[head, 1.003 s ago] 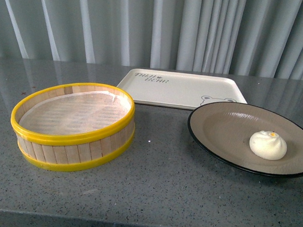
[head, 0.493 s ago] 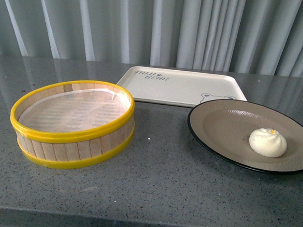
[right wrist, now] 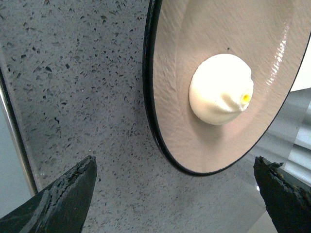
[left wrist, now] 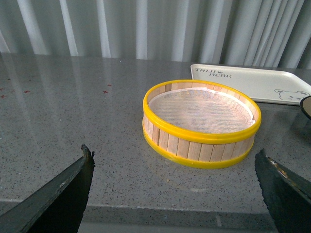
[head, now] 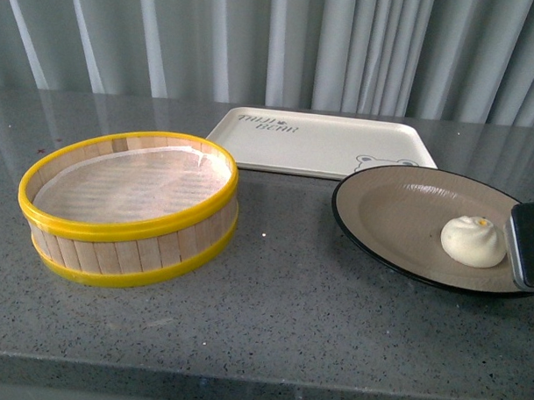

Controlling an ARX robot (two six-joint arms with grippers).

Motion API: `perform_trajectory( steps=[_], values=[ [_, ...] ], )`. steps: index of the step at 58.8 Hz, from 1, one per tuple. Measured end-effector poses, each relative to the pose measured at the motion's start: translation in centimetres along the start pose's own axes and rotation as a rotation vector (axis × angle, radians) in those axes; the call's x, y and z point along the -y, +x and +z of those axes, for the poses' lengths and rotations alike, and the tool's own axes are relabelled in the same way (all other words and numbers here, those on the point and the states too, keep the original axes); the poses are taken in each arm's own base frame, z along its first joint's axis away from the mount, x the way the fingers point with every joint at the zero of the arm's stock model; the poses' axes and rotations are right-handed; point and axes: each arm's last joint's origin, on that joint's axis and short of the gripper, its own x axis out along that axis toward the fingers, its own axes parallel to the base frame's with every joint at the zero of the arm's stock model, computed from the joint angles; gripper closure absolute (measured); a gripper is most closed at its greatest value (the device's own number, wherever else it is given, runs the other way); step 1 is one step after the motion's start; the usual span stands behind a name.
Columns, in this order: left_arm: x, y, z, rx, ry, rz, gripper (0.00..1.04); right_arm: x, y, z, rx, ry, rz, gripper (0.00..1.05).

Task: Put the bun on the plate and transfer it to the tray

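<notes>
The white bun (head: 473, 241) sits on the brown plate (head: 398, 222) at the right of the table, near its right side. The cream tray (head: 322, 143) lies behind the plate, empty. My right gripper (right wrist: 175, 167) is open over the plate's near rim, and the bun (right wrist: 221, 89) and plate (right wrist: 170, 73) lie just ahead of it. A dark part of the right arm (head: 529, 244) shows at the right edge of the front view, beside the bun. My left gripper (left wrist: 175, 162) is open and empty, back from the steamer basket.
A yellow-rimmed wooden steamer basket (head: 128, 206) stands at the left; it also shows in the left wrist view (left wrist: 201, 122). The grey stone table's front edge (head: 243, 375) is near. A pleated curtain hangs behind.
A dark part of the right arm has come into the front view at the right edge, beside the bun. The camera view has shifted slightly; the plate, bun, tray and basket stay in place.
</notes>
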Motion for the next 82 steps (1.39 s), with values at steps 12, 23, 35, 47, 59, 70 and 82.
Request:
perform_trajectory(
  steps=[12, 23, 35, 47, 59, 70, 82],
  values=[
    [0.0, 0.0, 0.0, 0.000, 0.000, 0.000, 0.07, -0.1, 1.5, 0.4, 0.005, -0.013, 0.000, 0.08],
    [0.0, 0.0, 0.0, 0.000, 0.000, 0.000, 0.07, -0.3, 2.5, 1.0, 0.012, -0.027, 0.001, 0.08],
    [0.0, 0.0, 0.0, 0.000, 0.000, 0.000, 0.07, -0.2, 3.2, 1.7, 0.018, -0.046, -0.012, 0.08],
    [0.0, 0.0, 0.0, 0.000, 0.000, 0.000, 0.07, -0.1, 3.6, 2.1, 0.018, -0.055, -0.016, 0.08],
    [0.0, 0.0, 0.0, 0.000, 0.000, 0.000, 0.07, 0.0, 4.3, 2.5, 0.020, -0.061, -0.027, 0.34],
    [0.0, 0.0, 0.0, 0.000, 0.000, 0.000, 0.07, -0.1, 4.4, 3.0, 0.024, -0.073, -0.038, 0.68],
    [0.0, 0.0, 0.0, 0.000, 0.000, 0.000, 0.07, -0.2, 4.2, 3.3, 0.001, -0.072, -0.084, 0.97]
  ],
)
